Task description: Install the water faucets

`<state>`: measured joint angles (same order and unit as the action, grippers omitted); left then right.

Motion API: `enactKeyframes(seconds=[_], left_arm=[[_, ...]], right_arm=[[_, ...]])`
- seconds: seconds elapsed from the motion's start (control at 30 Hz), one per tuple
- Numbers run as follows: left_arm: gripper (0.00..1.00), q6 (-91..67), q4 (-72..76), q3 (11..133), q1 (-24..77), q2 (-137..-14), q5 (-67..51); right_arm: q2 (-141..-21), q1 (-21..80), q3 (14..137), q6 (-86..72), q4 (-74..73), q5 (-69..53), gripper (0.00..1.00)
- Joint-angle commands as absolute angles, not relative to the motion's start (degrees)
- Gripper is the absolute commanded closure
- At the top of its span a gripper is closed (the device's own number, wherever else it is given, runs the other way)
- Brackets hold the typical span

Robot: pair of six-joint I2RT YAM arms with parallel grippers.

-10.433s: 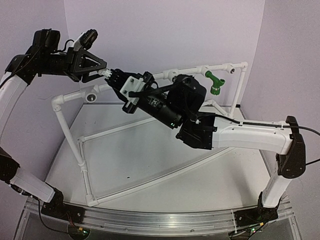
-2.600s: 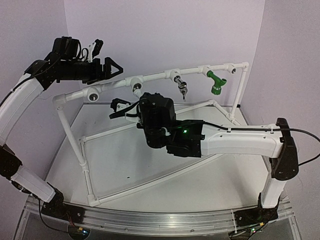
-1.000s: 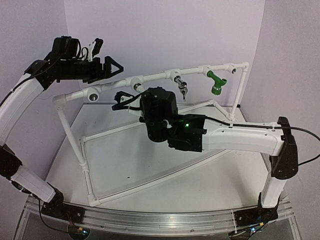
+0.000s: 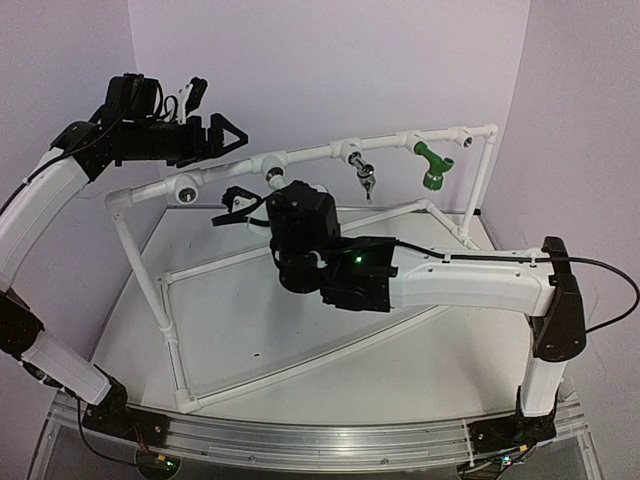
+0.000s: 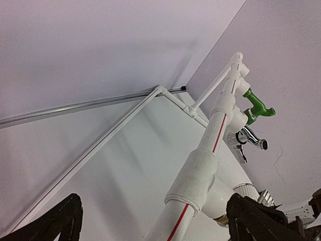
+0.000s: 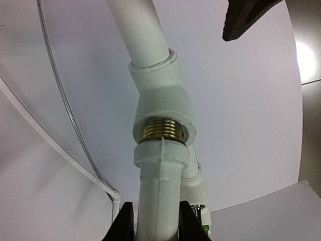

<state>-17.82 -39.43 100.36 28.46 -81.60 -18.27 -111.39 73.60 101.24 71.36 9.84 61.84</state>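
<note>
Clearly, the white faucet (image 6: 158, 183) is held between the 2 fingers of the right gripper (image 6: 155, 221), which are closed narrowly on its body. Its brass thread (image 6: 161, 131) is entered into a round socket fitting (image 6: 163, 103) on the top pipe (image 6: 138, 30) of the white pipe frame (image 4: 160, 290). A few turns of the thread are seen outside the fitting. The faucet is placed just below this fitting, in line with it.

The left gripper (image 4: 228, 137) is spread wide, and nothing is held between its fingers. It is positioned above the left part of the top pipe, apart from it.

Further right on the same pipe, 2 more faucets are mounted: a chrome faucet (image 4: 366, 178) and, beyond it, a green faucet (image 4: 431, 166). Both are pointed downward. The frame is set on the white table (image 4: 250, 340).
</note>
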Motion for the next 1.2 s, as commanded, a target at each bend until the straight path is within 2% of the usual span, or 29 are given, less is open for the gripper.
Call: enactKeyframes(seconds=[0.0, 0.67, 1.17], left_arm=[[0.0, -17.3, -36.7, 100.3, 28.6, -80.3, -18.7], [0.0, -17.4, -36.2, 99.1, 28.6, -78.8, -17.8], [0.0, -17.5, -36.0, 98.3, 28.6, -77.7, -17.7]], right_arm=[[-108.3, 73.6, 100.6, 70.1, 12.1, 63.7, 1.0], [-109.7, 73.3, 103.5, 69.0, 10.7, 65.8, 1.0], [-115.0, 73.5, 112.7, 64.5, 3.8, 66.4, 1.0]])
